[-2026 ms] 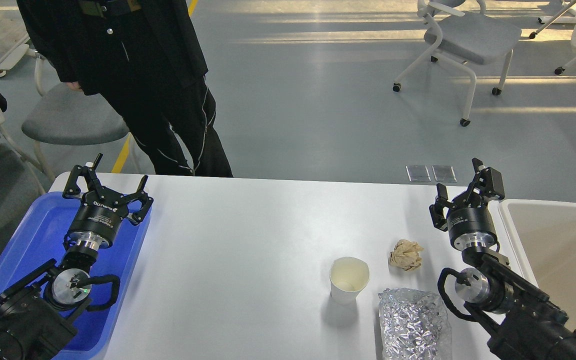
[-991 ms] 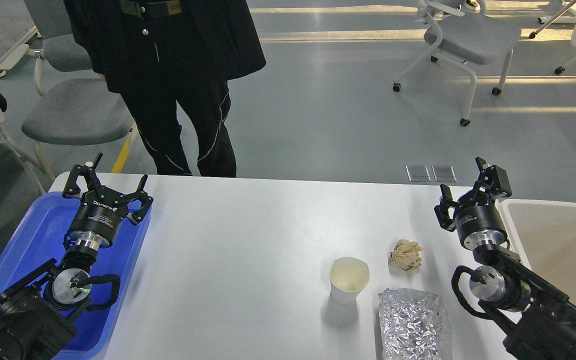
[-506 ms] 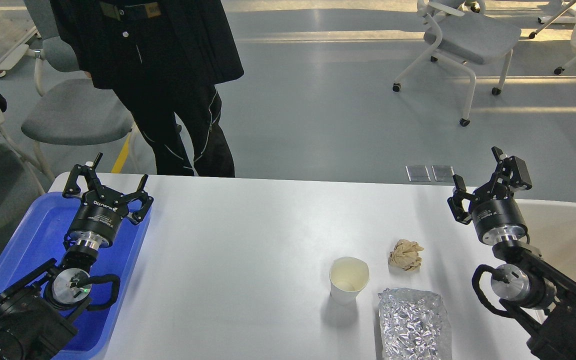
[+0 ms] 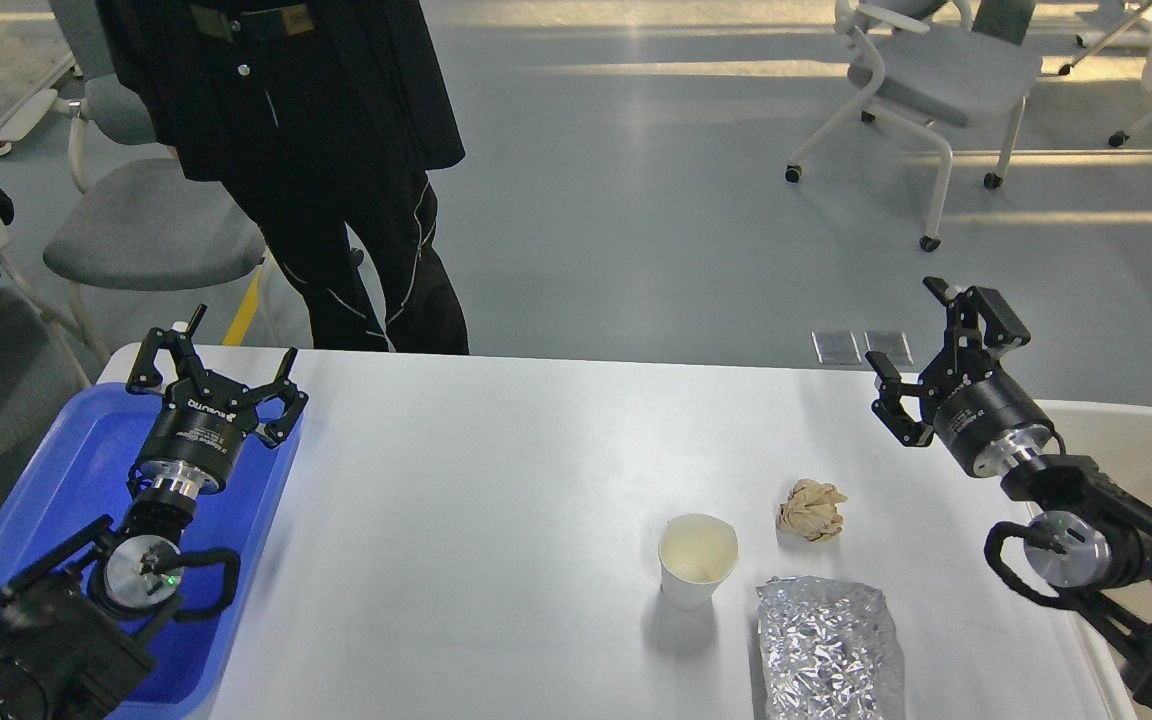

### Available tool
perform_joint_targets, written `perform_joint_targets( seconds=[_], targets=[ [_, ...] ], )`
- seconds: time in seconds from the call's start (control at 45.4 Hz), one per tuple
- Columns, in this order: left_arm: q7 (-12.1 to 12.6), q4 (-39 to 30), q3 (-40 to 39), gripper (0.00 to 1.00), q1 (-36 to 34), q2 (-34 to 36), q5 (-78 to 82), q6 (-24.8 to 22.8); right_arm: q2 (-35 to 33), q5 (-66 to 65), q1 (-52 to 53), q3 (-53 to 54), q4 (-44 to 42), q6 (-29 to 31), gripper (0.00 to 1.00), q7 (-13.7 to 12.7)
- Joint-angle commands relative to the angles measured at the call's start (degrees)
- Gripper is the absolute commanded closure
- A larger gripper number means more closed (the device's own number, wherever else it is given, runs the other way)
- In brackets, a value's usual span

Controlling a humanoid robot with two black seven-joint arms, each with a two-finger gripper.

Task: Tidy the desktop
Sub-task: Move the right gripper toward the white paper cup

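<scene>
The white desktop [image 4: 496, 500] fills the lower view. On it, right of centre, stand a white paper cup [image 4: 698, 558], a crumpled brown paper ball [image 4: 812, 509] and a crinkled silver foil bag [image 4: 829, 648] at the front edge. My left gripper [image 4: 214, 365] is open and empty above the far end of the blue tray [image 4: 56, 480]. My right gripper [image 4: 926, 345] is open and empty, raised above the desktop's far right, behind and to the right of the paper ball.
A cream-coloured bin [image 4: 1136, 450] stands at the desktop's right edge, partly behind my right arm. A person in black [image 4: 316, 150] stands at the far side of the table. Grey chairs [image 4: 936, 70] stand on the floor beyond.
My right gripper has risen and its arm has swung right, then the gripper has tilted back to the left. The person has shifted a little. The left arm and the objects have not moved.
</scene>
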Motion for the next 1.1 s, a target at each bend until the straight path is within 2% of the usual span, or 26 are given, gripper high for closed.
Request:
perform_joint_targets(
  seconds=[0.0, 0.066, 0.176, 0.396, 0.594, 0.683, 0.771, 0.815, 0.969, 1.079],
  targets=[
    [0.01, 0.00, 0.04, 0.00, -0.01, 0.00, 0.03, -0.02, -7.19, -12.84, 1.83, -7.31, 10.31, 0.62, 0.00, -7.24],
    [0.01, 0.00, 0.04, 0.00, -0.01, 0.00, 0.03, -0.02, -12.19, -20.89, 2.44, -9.33, 16.17, 1.32, 0.00, -7.68],
    [0.01, 0.00, 0.04, 0.00, -0.01, 0.00, 0.03, -0.02, -15.90, -29.62, 2.53, -11.35, 20.07, 2.99, 0.00, -7.59],
    [0.01, 0.00, 0.04, 0.00, -0.01, 0.00, 0.03, -0.02, -16.43, -48.70, 4.54, -17.06, 20.34, 3.70, 0.00, -7.59],
    [0.01, 0.00, 0.04, 0.00, -0.01, 0.00, 0.03, -0.02, -16.43, -55.83, 14.56, -33.66, 19.99, 3.70, 0.00, -8.21],
    [0.01, 0.00, 0.04, 0.00, -0.01, 0.00, 0.03, -0.02, -15.21, -55.75, 19.66, -39.82, 19.81, 3.70, 0.00, -11.54],
    [0.01, 0.00, 0.04, 0.00, -0.01, 0.00, 0.03, -0.02, -14.32, -54.34, 23.26, -42.99, 19.81, 4.40, 0.00, -19.26],
    [0.01, 0.00, 0.04, 0.00, -0.01, 0.00, 0.03, -0.02, -14.32, -52.50, 24.06, -43.52, 19.81, 5.10, 0.00, -21.73],
    [0.01, 0.00, 0.04, 0.00, -0.01, 0.00, 0.03, -0.02, -13.62, -51.00, 25.90, -45.02, 20.16, 6.07, 0.00, -22.01],
    [0.01, 0.00, 0.04, 0.00, -0.01, 0.00, 0.03, -0.02, -9.32, -51.00, 31.17, -50.90, 20.16, 6.33, 0.00, -21.92]
  ],
)
